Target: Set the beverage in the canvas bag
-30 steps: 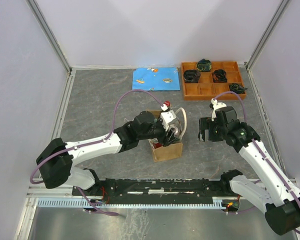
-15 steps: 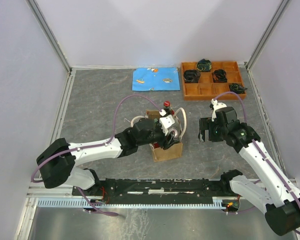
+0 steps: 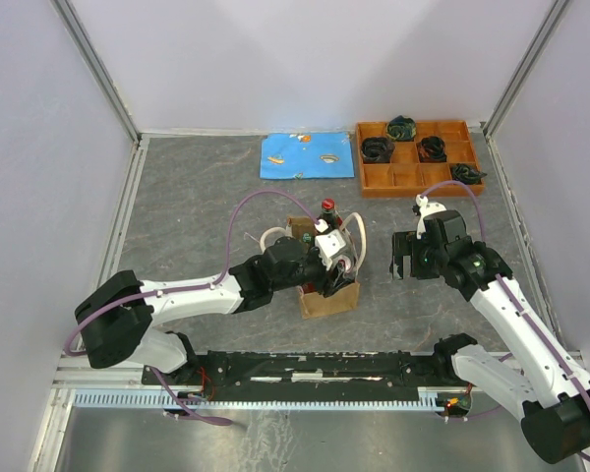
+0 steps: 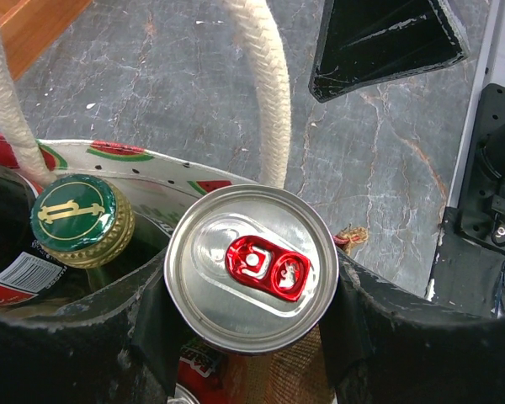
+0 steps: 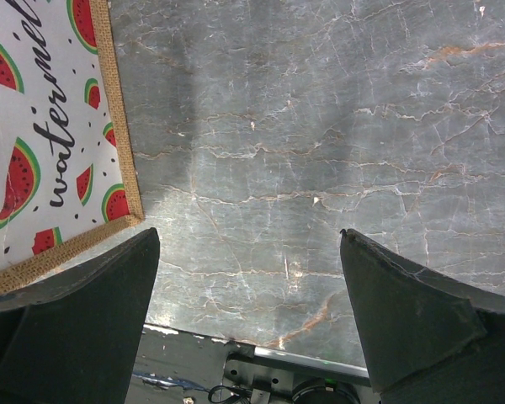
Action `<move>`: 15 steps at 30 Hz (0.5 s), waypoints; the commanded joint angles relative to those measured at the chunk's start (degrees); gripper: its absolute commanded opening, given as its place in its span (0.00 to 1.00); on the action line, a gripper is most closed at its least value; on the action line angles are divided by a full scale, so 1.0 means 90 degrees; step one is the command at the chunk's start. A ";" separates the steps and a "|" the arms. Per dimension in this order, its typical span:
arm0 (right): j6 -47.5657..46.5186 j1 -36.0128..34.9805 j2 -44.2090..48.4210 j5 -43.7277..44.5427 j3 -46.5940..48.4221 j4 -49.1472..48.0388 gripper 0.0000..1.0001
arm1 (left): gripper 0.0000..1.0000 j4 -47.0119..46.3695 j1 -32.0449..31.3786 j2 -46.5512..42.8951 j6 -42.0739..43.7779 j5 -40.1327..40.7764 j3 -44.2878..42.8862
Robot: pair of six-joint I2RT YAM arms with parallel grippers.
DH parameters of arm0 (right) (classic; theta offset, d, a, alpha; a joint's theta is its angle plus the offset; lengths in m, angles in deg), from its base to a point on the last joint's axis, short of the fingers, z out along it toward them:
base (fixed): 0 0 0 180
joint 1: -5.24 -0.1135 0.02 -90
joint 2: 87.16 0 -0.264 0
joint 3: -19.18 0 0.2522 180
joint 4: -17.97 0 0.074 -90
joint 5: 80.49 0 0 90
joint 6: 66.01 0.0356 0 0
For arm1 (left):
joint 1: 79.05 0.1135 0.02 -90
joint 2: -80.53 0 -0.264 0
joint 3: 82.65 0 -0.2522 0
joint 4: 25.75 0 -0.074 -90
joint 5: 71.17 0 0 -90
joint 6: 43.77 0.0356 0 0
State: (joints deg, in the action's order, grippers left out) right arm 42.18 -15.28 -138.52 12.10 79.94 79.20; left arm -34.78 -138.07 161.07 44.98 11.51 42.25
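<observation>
The canvas bag [image 3: 330, 302] stands near mid-table, tan with cream rope handles [image 4: 265, 93] and a watermelon-print lining [image 4: 164, 181]. My left gripper [image 3: 326, 267] hangs over its opening, shut on a silver-topped can with a red tab [image 4: 251, 268], held upright between both black fingers [image 4: 379, 337]. Inside the bag are a green-capped bottle [image 4: 82, 220] and a red can [image 4: 204, 372] below the held one. A red-capped dark bottle [image 3: 327, 207] rises at the bag's far side. My right gripper [image 3: 405, 258] is open and empty just right of the bag, whose printed side shows in the right wrist view [image 5: 42, 126].
An orange compartment tray [image 3: 413, 189] holding dark coiled items sits at the back right. A blue cloth [image 3: 308, 155] lies at the back centre. The right gripper's finger [image 4: 379, 42] shows beyond the bag in the left wrist view. White walls enclose the table.
My left arm has brought the can slightly lower over the bag's opening. The right arm has not moved.
</observation>
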 commanded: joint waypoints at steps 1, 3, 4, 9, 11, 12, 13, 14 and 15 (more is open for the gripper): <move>0.0029 0.0014 0.0045 0.0069 0.0016 -0.0151 0.96 | 0.38 -0.0095 0.0011 -0.0163 0.0088 0.0319 -0.0089; 0.0019 0.0016 0.0025 0.0055 0.0016 -0.0166 0.96 | 0.46 0.0018 0.0014 -0.0195 0.0113 0.0265 -0.0094; 0.0019 0.0014 0.0023 0.0055 0.0021 -0.0164 0.96 | 0.49 0.0059 0.0015 -0.0205 0.0124 0.0243 -0.0094; 0.0019 0.0014 0.0032 0.0049 0.0021 -0.0176 0.96 | 0.59 0.0186 0.0015 -0.0192 0.0140 0.0028 -0.0131; 0.0019 0.0014 0.0044 0.0044 0.0021 -0.0168 0.96 | 0.64 0.0211 0.0010 -0.0170 0.0140 -0.0110 -0.0156; 0.0019 0.0011 0.0048 0.0044 0.0021 -0.0163 0.96 | 0.67 0.0233 0.0015 -0.0155 0.0132 -0.0182 -0.0183; 0.0019 0.0021 0.0045 0.0044 0.0014 -0.0165 0.96 | 0.70 0.0257 0.0015 -0.0137 0.0139 -0.0267 -0.0211; 0.0014 0.0014 0.0051 0.0049 0.0016 -0.0166 0.96 | 0.73 0.0283 0.0014 -0.0130 0.0140 -0.0334 -0.0225; 0.0019 0.0014 0.0051 0.0046 0.0016 -0.0166 0.96 | 0.75 0.0300 0.0018 -0.0113 0.0140 -0.0389 -0.0241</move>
State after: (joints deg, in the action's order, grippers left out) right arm 42.18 -15.28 -138.54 12.10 79.94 79.15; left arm -33.14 -138.00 160.89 45.00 10.60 42.16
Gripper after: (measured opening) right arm 0.958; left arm 0.709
